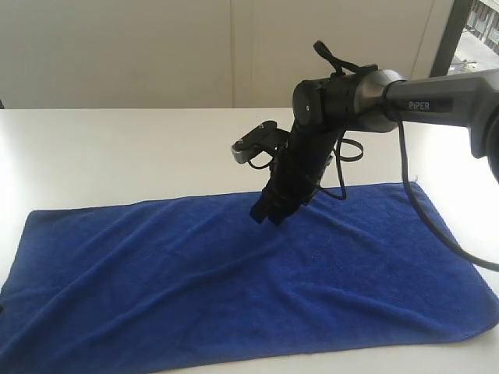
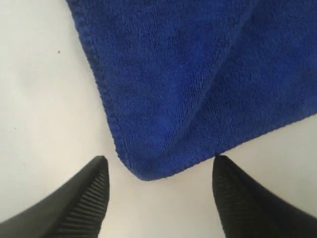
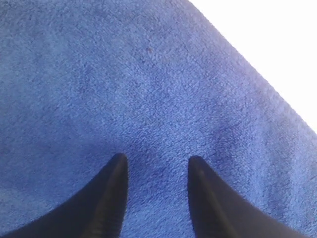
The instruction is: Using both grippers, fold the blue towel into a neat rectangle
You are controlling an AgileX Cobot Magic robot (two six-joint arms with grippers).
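Exterior view: the towel (image 1: 234, 288) runs off the bottom edge at its near left corner, the right arm (image 1: 456, 97) is cut by the right edge, and whether the right gripper (image 1: 267, 216) touches it cannot be told.

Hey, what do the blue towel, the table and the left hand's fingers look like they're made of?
Blue towel: soft microfibre-like cloth, fuzzy nap, stitched hem. Table: smooth white top, slight sheen, probably laminate. Fingers of the left hand: matte black, likely plastic or rubber, finely ribbed inside.
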